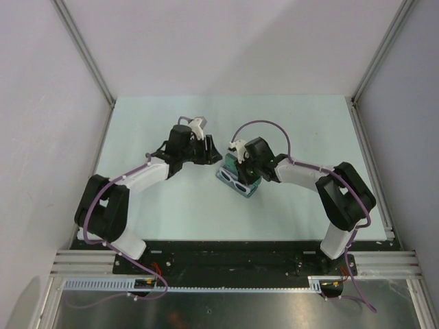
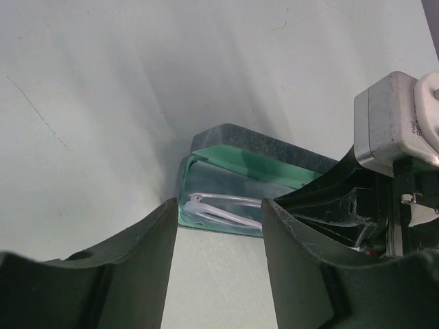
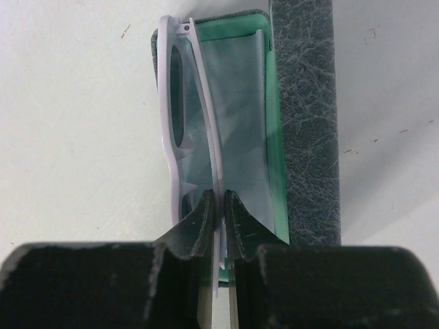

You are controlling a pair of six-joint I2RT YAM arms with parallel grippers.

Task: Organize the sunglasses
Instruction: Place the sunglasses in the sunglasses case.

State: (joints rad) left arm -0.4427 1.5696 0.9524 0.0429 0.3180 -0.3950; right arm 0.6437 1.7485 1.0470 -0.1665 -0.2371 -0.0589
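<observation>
right gripper (image 3: 218, 205): fingertips pinched on slim white arm | sunglasses (image 3: 173, 149): folded, on edge along the open case's left rim | case (image 3: 309, 123): green lining, grey textured lid at right | table (image 3: 68, 137): pale

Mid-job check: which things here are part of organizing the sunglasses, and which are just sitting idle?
In the job:
sunglasses
right gripper, shut on their arm
open case
left gripper, open and empty

Idle:
grey-blue cloth lying in the case

From your left wrist view, you get only a sliver of the sunglasses (image 2: 219, 212); the left gripper (image 2: 218, 226) blocks the rest. In your right wrist view, the right gripper (image 3: 218, 205) hides the near end of the case (image 3: 309, 123).
</observation>
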